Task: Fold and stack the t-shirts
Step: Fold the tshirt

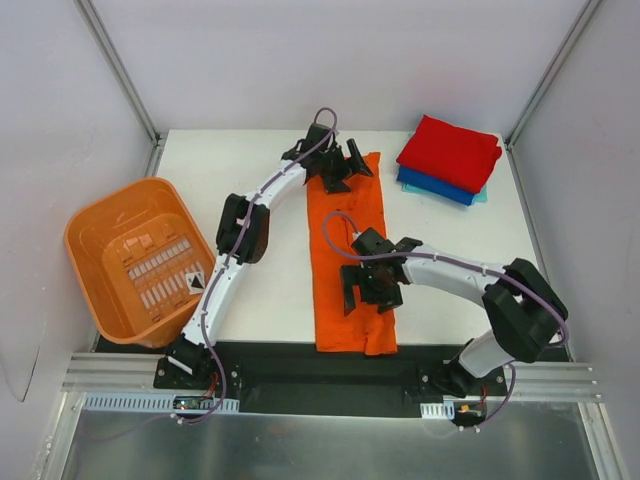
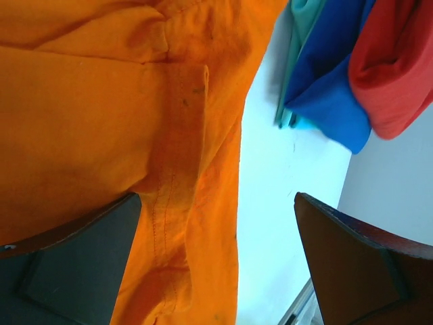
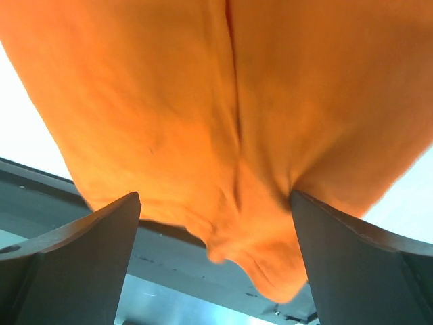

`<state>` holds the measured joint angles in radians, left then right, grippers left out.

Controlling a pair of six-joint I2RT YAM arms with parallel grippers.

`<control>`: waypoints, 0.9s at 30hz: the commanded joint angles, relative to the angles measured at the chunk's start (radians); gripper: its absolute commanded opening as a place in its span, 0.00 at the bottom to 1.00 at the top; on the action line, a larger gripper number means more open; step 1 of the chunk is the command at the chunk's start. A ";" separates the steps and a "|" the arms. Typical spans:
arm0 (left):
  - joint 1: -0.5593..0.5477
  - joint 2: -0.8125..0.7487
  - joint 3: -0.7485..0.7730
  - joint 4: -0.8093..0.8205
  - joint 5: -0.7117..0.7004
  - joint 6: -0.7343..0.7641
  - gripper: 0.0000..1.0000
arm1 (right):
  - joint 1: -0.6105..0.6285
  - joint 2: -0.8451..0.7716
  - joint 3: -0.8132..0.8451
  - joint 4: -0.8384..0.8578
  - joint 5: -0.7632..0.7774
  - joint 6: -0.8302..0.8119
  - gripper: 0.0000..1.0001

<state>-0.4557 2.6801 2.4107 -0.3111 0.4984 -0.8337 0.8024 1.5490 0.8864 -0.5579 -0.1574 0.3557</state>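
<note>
The orange t-shirt lies folded into a long narrow strip down the middle of the white table. My left gripper hovers open over its far end; the left wrist view shows the shirt's seamed edge between the spread fingers. My right gripper stands open above the shirt's near part, cloth filling that wrist view, its hem hanging past the table's front. At the back right is a stack: red t-shirt on blue on pale teal.
An orange plastic slotted basket sits off the table's left side, tilted. A dark strip and metal rail run along the near edge by the arm bases. The stack lies just right of the left gripper.
</note>
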 commanded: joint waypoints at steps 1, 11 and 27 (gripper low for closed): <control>0.011 0.073 0.025 0.122 -0.122 -0.103 0.99 | -0.002 -0.116 0.092 -0.089 0.097 0.042 0.97; 0.020 0.225 0.107 0.489 -0.176 -0.303 0.99 | -0.002 -0.345 0.077 -0.195 0.254 0.040 0.97; -0.015 -0.447 -0.175 0.431 -0.029 0.047 0.99 | -0.023 -0.490 0.056 -0.275 0.427 0.117 0.97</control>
<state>-0.4583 2.6179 2.3131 0.0917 0.4210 -0.9524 0.7971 1.1522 0.9485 -0.8104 0.2150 0.4198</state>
